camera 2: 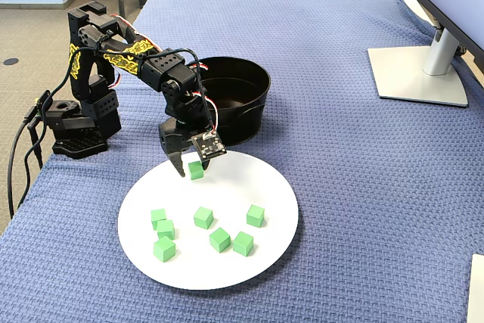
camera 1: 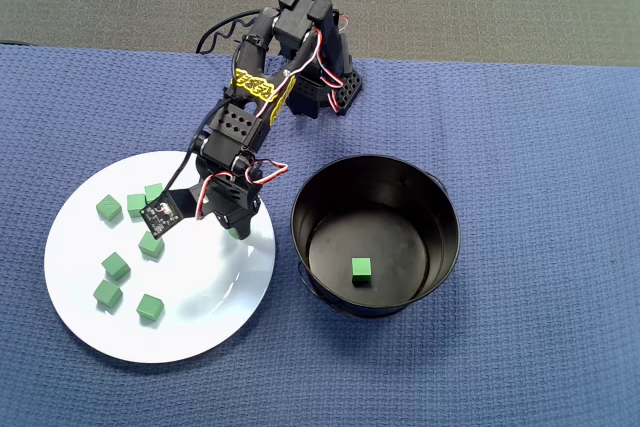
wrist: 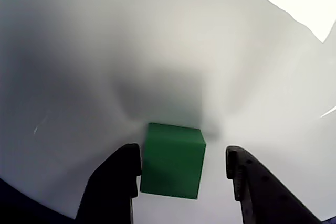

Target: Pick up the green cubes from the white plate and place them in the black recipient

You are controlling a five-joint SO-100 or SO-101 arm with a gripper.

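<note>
So the end effector is down on the white plate with its jaws spread around one green cube. In the wrist view the left finger looks to be touching the cube's side, while there's a clear strip of plate between the cube and the right finger, so it's released, not clamped on anything. The cube sits flat on the plate as far as I can tell.

That cube is at the plate's edge nearest the black recipient, and in the fixed view it shows up just under the wrist camera board. The plate rim and the pot wall are just beside each other in the overhead view, not much gap there. Seven more... well, I count seven loose cubes in the fixed view spread over the plate half away from the arm, e.g. this one, none of them touching the rim. One cube is already lying on the pot's floor.

Room-wise: the blue cloth surface is wide open on the pot's far side and below the plate in the overhead view. A monitor stand sits well apart at the right in the fixed view.

Hard to see: from overhead the arm covers the cube between the fingers, and the wrist view cuts off the fingers at the bottom edge. A bright glare patch sits top right on the plate there.
</note>
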